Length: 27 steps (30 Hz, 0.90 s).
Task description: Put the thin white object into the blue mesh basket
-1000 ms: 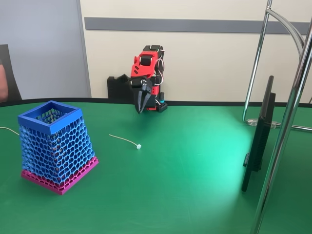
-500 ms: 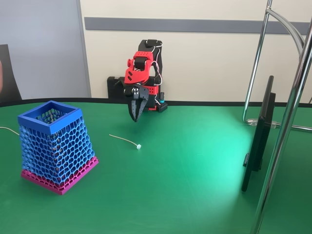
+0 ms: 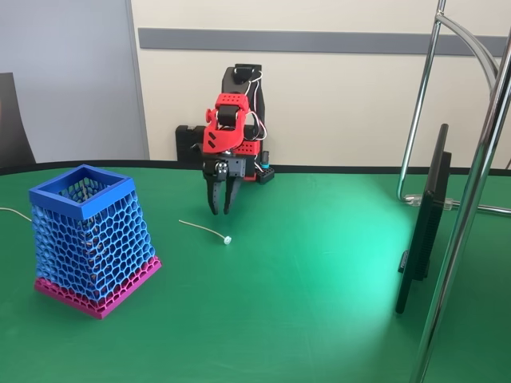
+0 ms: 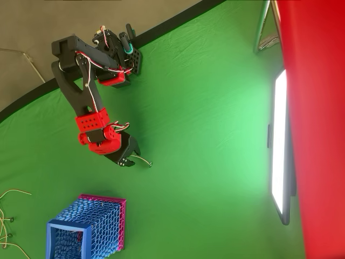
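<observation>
The claw (image 3: pixel 221 209) hangs above the green table (image 3: pixel 319 287), pointing straight down, with its two dark fingers a little apart, so it is partly open and it holds nothing. In the overhead view the claw (image 4: pixel 132 155) also shows a clear gap between the fingers, and nothing is between them.

The thin white object (image 3: pixel 205 230) lies flat on the table just below and in front of the claw in the fixed view, not touching it. Its tiny knob is at the end that is lower right of the claw, and the other end reaches to the lower left of the claw. In the overhead view the thin white object (image 4: pixel 143 160) lies just beside the claw tips, partly hidden under them, with the knob end sticking out to the right.

The blue mesh basket (image 3: pixel 84 201) stands upright on the table, well apart from the claw, to its left and nearer to the camera in the fixed view. It has a solid blue rim and a magenta band at the bottom. In the overhead view the blue mesh basket (image 4: pixel 67 227) is below the claw and a little to the left.

Another thin white cord (image 3: pixel 14 212) lies on the table further left, beyond the basket
</observation>
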Tool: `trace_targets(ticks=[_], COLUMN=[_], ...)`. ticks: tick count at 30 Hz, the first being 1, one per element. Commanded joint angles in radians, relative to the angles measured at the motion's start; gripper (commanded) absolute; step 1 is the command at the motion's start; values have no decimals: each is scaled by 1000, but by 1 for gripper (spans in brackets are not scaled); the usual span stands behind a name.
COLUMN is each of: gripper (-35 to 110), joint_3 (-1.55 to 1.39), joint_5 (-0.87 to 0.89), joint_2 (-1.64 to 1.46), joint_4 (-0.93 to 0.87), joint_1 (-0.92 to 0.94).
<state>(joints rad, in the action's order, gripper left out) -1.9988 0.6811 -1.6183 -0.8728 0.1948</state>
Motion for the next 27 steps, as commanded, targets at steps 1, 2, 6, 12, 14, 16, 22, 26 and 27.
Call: trace_targets(ticks=[1,2,6,12,14,16,22,26,27], gripper=[18,18,18,16,16,16,17,16,16], joint_3=[67,80,132,199,225,256,336,370,377], joint_5=[9,11,20,35,37,37,18,14,14], joint_2=[35,55,135,210,235,261,334,371,379], joint_4=[-14,-15,-31,-60,-71,-87,-121,-123,-123], joint_1=[8,8,6,0,2,2,-9,-15,-18])
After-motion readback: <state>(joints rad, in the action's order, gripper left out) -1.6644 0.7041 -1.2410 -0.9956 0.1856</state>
